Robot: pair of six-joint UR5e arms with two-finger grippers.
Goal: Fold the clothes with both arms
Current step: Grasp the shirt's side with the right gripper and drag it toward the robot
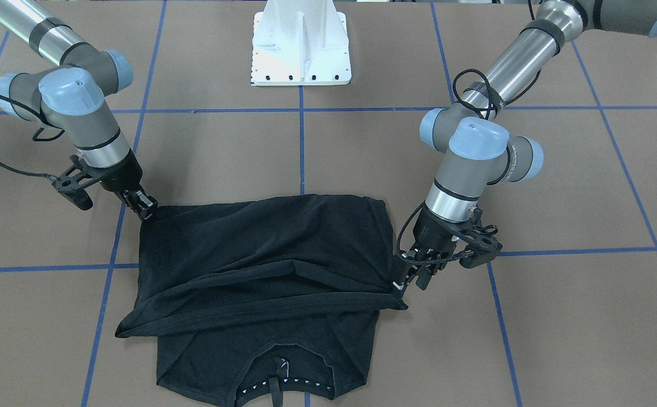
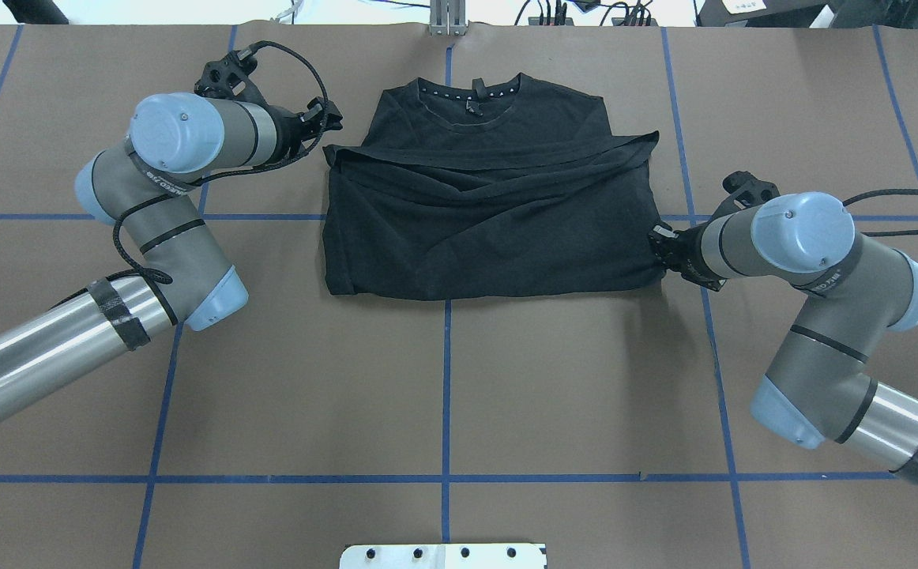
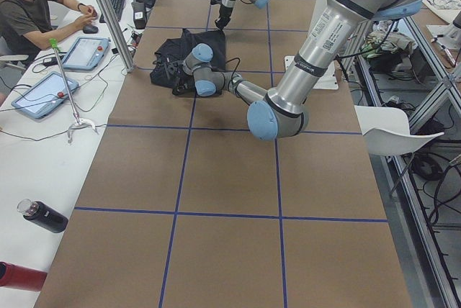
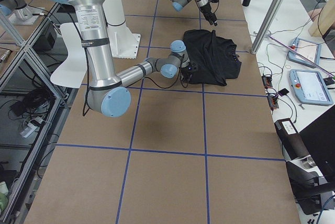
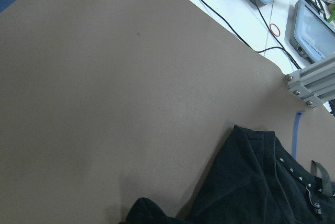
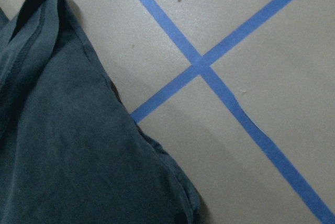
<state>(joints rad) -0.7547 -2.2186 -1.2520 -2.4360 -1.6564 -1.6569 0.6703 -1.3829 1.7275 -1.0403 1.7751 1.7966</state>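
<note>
Overhead exterior view shows the black T-shirt [image 2: 490, 229] lying folded on the table [image 2: 554, 379] between my two arms. My right gripper [image 1: 146, 208] pinches one corner. My left gripper [image 1: 413, 277] is open.

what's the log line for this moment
T-shirt: lower half folded up, collar exposed | left gripper: at hem corner | right gripper: at crease corner | jaws: left open, right closed
</note>
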